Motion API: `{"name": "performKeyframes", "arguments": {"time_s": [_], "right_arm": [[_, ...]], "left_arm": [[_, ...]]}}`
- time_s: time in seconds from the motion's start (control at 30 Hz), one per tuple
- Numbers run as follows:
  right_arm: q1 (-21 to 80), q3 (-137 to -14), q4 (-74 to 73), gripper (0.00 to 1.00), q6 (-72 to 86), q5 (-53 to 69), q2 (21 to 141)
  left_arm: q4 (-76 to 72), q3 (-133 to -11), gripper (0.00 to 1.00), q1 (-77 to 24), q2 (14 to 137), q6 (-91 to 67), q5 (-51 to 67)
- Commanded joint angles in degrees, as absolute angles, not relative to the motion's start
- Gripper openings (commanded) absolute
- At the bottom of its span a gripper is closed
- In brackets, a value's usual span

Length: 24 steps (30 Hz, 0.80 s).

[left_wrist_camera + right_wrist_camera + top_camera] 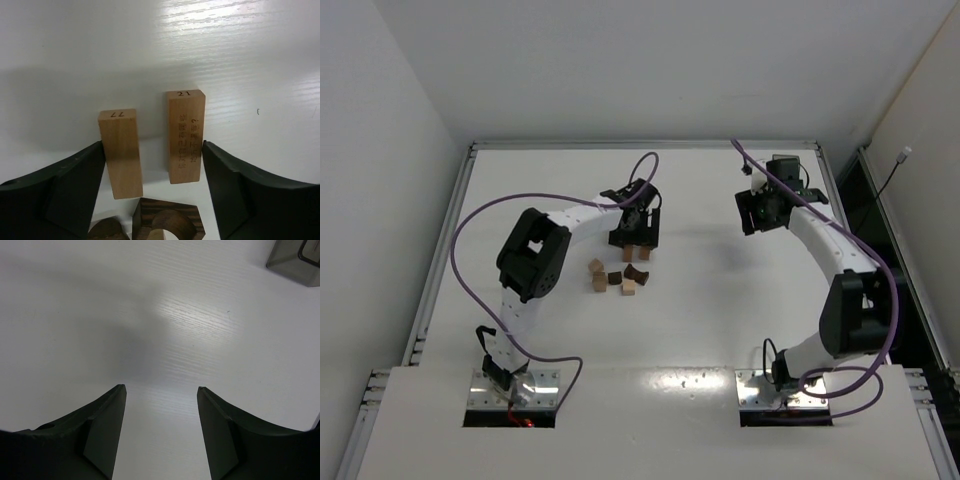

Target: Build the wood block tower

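White links [575, 222], black joints [533, 255], purple cables [454, 248]; red wire [523, 421], perhaps.

The plain block [120, 155] reads 77 — the printed block [186, 137], 21.

dark arch block [167, 224] was cut off by the bottom edge in left wrist view; grey container [292, 262] was clipped at right wrist view's top corner.
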<state>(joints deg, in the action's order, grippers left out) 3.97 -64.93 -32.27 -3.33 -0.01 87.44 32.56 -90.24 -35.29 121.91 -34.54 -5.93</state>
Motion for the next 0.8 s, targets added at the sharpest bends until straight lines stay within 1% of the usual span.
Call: {"name": "performKeyframes", "arguments": {"time_s": [0.0,0.03,0.07,0.2,0.27,0.3,0.37,0.4,0.47,0.5,0.57,0.6,0.63,0.77], "right_arm": [[4.22,-65.92,-31.82,0.56,-3.78,-0.79,87.8],[4.22,-65.92,-31.82,0.56,-3.78,-0.79,87.8],[4.22,-65.92,-31.82,0.56,-3.78,-0.79,87.8],[4.22,-65.92,-31.82,0.56,-3.78,-0.79,87.8],[4.22,-65.92,-31.82,0.56,-3.78,-0.79,88.32],[4.22,-65.92,-31.82,0.56,-3.78,-0.79,88.33],[4.22,-65.92,-31.82,0.56,-3.78,-0.79,88.33],[4.22,-65.92,-31.82,0.56,-3.78,-0.79,88.33],[4.22,-65.4,-31.82,0.56,-3.78,-0.79,88.33],[4.22,-65.39,-31.82,0.56,-3.78,-0.79,88.33],[4.22,-65.39,-31.82,0.56,-3.78,-0.27,88.33],[4.22,-64.87,-31.82,0.56,-3.78,-0.26,88.33],[4.22,-64.86,-31.82,0.56,-3.78,-0.26,88.33],[4.22,-64.34,-31.82,0.56,-3.78,0.26,88.33]], "left_arm": [[33.66,-91.85,0.71,-35.6,123.13,-35.42,-7.21],[33.66,-91.85,0.65,-35.6,123.13,-35.94,-7.21],[33.66,-91.85,0.62,-35.6,123.13,-35.95,-7.21],[33.66,-91.85,0.59,-35.6,123.13,-35.95,-8.34],[33.66,-91.32,0.54,-35.6,123.13,-36.47,-8.35],[33.66,-91.32,0.48,-35.6,123.13,-36.47,-8.87],[34.18,-91.93,0.41,-35.6,123.13,-36.47,-9.75],[34.19,-92.63,0.35,-35.6,123.13,-36.47,-10.63],[34.72,-93.69,0.26,-35.6,124.53,-36.47,-11.16],[34.72,-95.0,0.19,-35.6,124.54,-36.47,-12.47],[35.77,-96.5,0.1,-35.6,126.2,-37.0,-13.01],[35.77,-97.9,0.02,-35.6,126.21,-37.0,-13.62],[35.77,-98.61,0.0,-35.6,127.08,-37.0,-13.62],[36.3,-99.67,0.0,-35.07,127.71,-38.14,-14.15]]}}
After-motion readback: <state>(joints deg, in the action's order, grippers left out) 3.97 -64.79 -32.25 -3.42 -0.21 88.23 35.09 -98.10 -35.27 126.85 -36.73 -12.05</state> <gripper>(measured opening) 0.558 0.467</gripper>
